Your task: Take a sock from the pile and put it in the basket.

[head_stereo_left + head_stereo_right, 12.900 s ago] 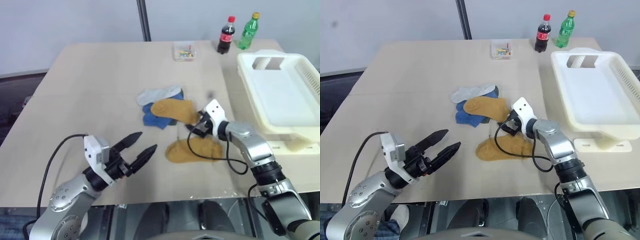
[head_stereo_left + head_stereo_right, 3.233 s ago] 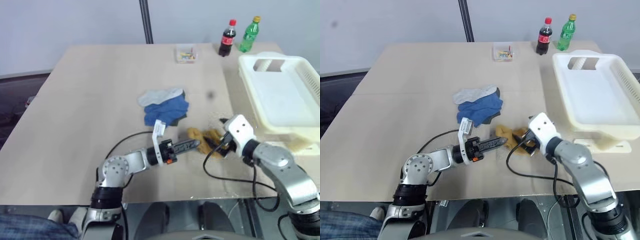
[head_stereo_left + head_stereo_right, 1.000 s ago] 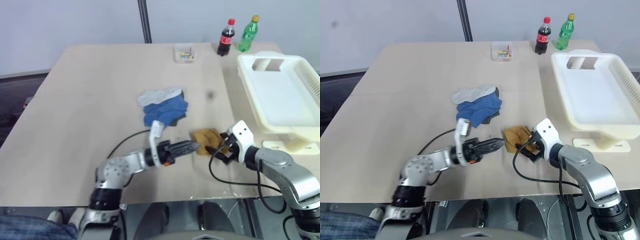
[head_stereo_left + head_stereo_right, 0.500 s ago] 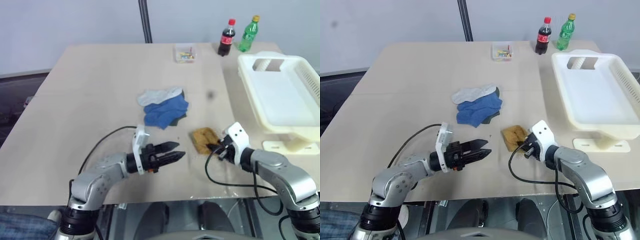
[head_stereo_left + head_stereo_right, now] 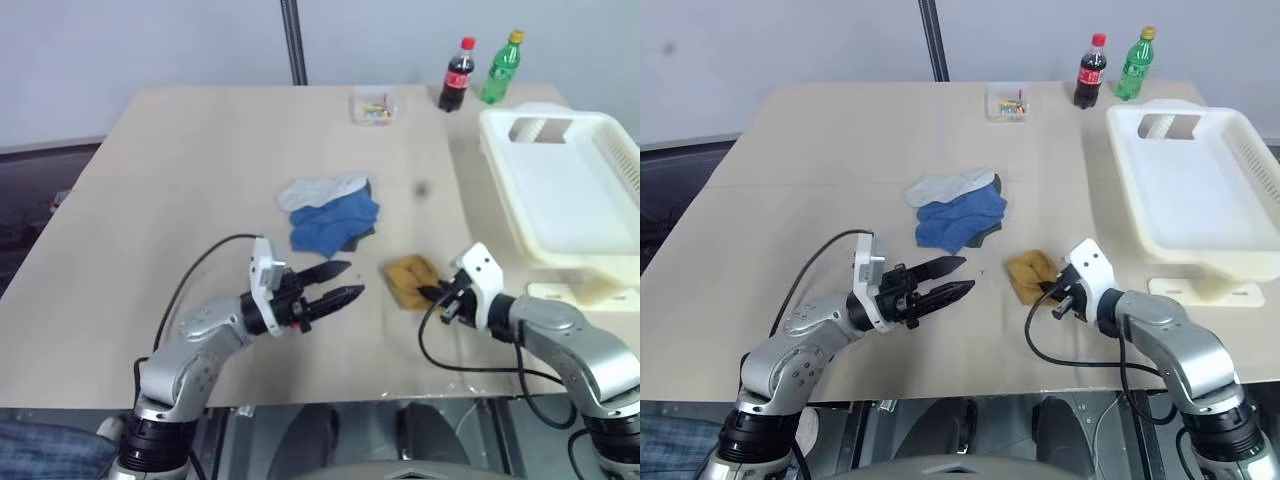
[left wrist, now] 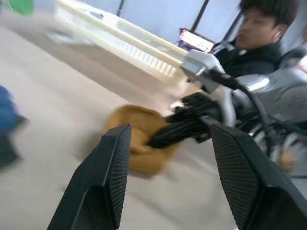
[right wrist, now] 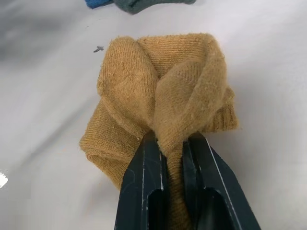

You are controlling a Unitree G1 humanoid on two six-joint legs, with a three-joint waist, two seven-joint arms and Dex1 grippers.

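At the lower left of the head views, the left gripper [image 5: 958, 278] hangs well above the tabletop [image 5: 820, 170] with its two black fingers [image 5: 940, 266] spread apart and nothing between them, pointing toward the right of the frame. Above it, near the frame's centre, lies the pile [image 5: 958, 208]: a pale grey-white sock on top, blue socks below it and a dark one peeking out at the right edge. Lower and right of centre, a mustard-yellow sock [image 5: 1029, 274] sits bunched on the tabletop, apart from the pile. The right gripper [image 5: 1055, 293] meets it from the right, its fingers [image 7: 146, 182] clenched on a fold of the knit, as the right wrist view shows plainly. Along the top edge stand a small clear box [image 5: 1006, 102], a cola bottle [image 5: 1088, 71] and a green bottle [image 5: 1130, 63]. The basket [image 5: 1160, 225], cream-white with slotted sides, takes up the right side of the frame, well apart from the sock. In the left wrist view a person [image 6: 261, 36] is seen beyond the basket.
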